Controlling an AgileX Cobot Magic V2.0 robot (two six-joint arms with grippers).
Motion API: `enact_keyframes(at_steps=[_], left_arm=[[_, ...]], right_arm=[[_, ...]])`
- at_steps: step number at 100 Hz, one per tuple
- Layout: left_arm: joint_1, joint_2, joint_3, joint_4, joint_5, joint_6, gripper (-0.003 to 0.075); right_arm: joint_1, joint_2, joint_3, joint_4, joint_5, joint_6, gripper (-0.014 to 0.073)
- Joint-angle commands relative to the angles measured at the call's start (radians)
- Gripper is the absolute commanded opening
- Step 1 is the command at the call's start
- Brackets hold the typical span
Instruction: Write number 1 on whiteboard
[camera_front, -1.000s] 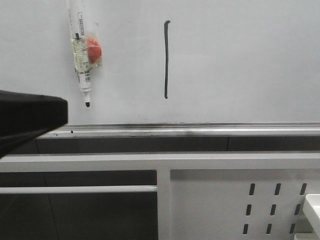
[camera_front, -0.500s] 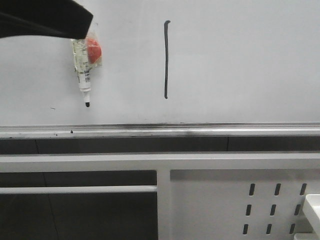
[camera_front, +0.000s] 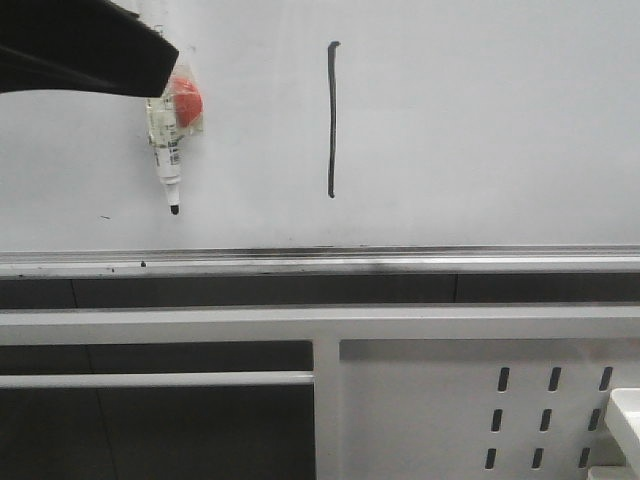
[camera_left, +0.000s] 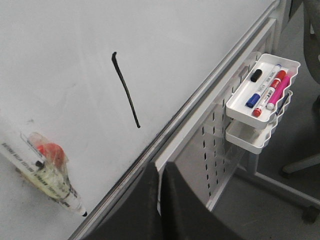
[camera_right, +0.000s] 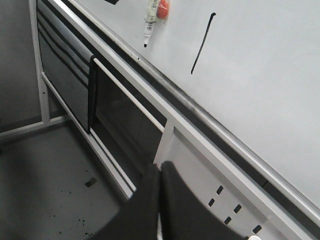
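Observation:
The whiteboard (camera_front: 480, 130) fills the upper front view, with a silver rail (camera_front: 400, 262) along its lower edge. The number 1 (camera_front: 332, 120) is a thin black vertical stroke with a small hook at its top; it also shows in the left wrist view (camera_left: 126, 91) and in the right wrist view (camera_right: 202, 44). A marker (camera_front: 167, 150) taped to an orange-red piece (camera_front: 187, 98) hangs on the board left of the stroke, tip down. My left gripper (camera_left: 161, 167) is shut and empty. My right gripper (camera_right: 160, 167) is shut and empty, low in front of the frame.
A black part of an arm (camera_front: 80, 45) covers the board's top left corner, over the marker's upper end. A white perforated panel (camera_front: 480, 410) stands below the rail. A white tray (camera_left: 262, 86) with several markers hangs on that panel.
The black arm part rose from the left edge at rail height to the top left corner, over the marker's top. The marker and the stroke have not moved.

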Motion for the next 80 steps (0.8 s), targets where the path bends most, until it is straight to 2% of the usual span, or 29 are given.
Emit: enact_keyframes(at_steps=[1,10,21,32,46,60,80], left_arm=[[0.006,-0.066,-0.031,0.006,-0.063,-0.006,-0.0020],[0.102,-0.197,-0.015,-0.040,-0.066,-0.013,-0.0020],[0.292,-0.404,0.028,-0.192,-0.064,-0.015,-0.0020],[0.488,-0.605,0.115,-0.200,-0.064,-0.014,-0.0020],[0.691,-0.817,0.254,-0.196,-0.068,-0.010,-0.0020],[0.829,-0.948,0.381,-0.242,-0.072,-0.010,-0.0020],[0.914,-0.985,0.501,-0.252,-0.065,-0.010,-0.0020]], right_arm=[[-0.007,0.003,-0.023,0.009,-0.081,-0.001,-0.0060],[-0.007,0.003,-0.023,0.009,-0.081,-0.001,-0.0060],[-0.007,0.003,-0.023,0.009,-0.081,-0.001,-0.0060],[-0.007,0.003,-0.023,0.009,-0.081,-0.001,-0.0060],[-0.007,0.003,-0.023,0.009,-0.081,-0.001,-0.0060],[-0.007,0.003,-0.023,0.009,-0.081,-0.001,-0.0060],[-0.007,0.003,-0.023,0.009,-0.081,-0.001,-0.0060]])
